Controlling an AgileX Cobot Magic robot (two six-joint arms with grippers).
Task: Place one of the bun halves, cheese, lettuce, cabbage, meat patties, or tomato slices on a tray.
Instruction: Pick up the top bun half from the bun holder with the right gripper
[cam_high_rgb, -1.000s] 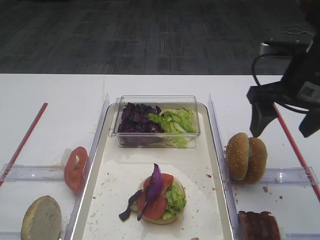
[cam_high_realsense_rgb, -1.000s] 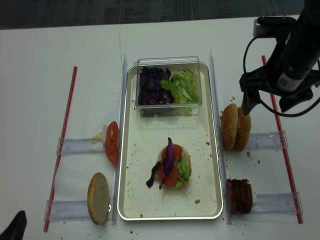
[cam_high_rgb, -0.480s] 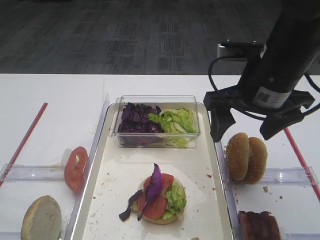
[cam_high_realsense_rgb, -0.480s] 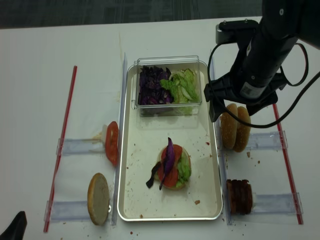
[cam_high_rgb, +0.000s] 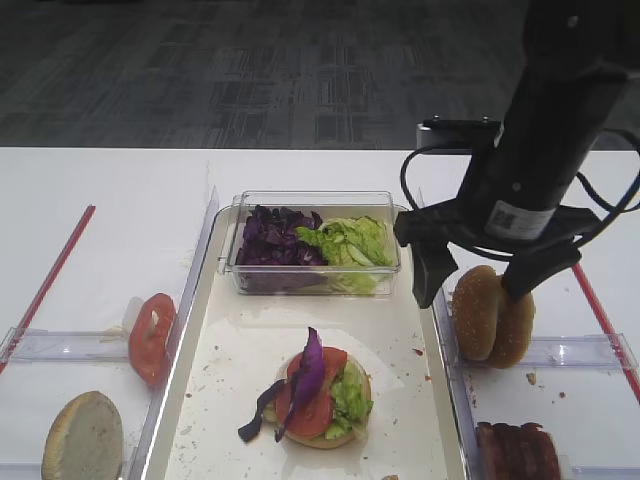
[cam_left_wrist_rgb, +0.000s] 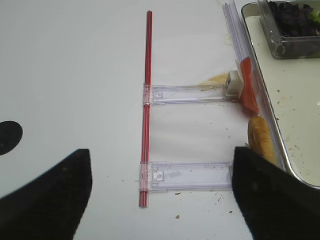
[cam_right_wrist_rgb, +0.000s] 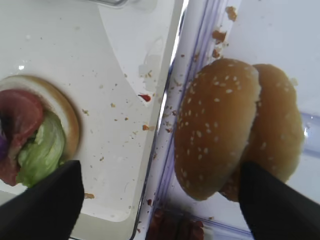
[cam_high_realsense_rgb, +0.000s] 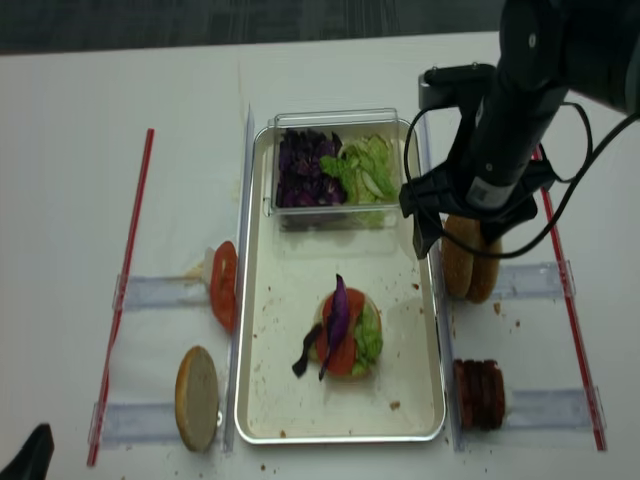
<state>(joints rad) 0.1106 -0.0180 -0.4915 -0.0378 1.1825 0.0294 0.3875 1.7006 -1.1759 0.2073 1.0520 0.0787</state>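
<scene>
From the front exterior view, the right gripper (cam_high_rgb: 472, 283) hangs with its jaws spread wide and nothing between them, one finger on the tray side and the other just over the far edge of the sesame-seeded bun top (cam_high_rgb: 477, 311), which stands on edge against a second bun (cam_high_rgb: 517, 320) behind it. The tray (cam_high_rgb: 428, 400) lies to the gripper's inner side, and on it sits the part-built stack of bun base, lettuce (cam_high_rgb: 351, 393), tomato slice (cam_high_rgb: 313, 404) and a strip of cabbage (cam_high_rgb: 307, 372), a short sideways carry from the hand. In the right wrist view the two dark fingers (cam_right_wrist_rgb: 42, 202) frame the scene: the seeded dome lies between them but nearer the outer one, which already overlaps the rear bun. To do this well, I judge the hand should shift a little outward so the jaws straddle only the front bun, then descend and close gently; a hard squeeze would likely dent soft crust. The left wrist view shows its own fingers (cam_left_wrist_rgb: 50, 197) wide apart over bare table, holding nothing, well away from the work. The overhead view confirms the open right hand directly above the bun pair, with meat patties (cam_high_realsense_rgb: 480, 393) nearer the table's front edge.
</scene>
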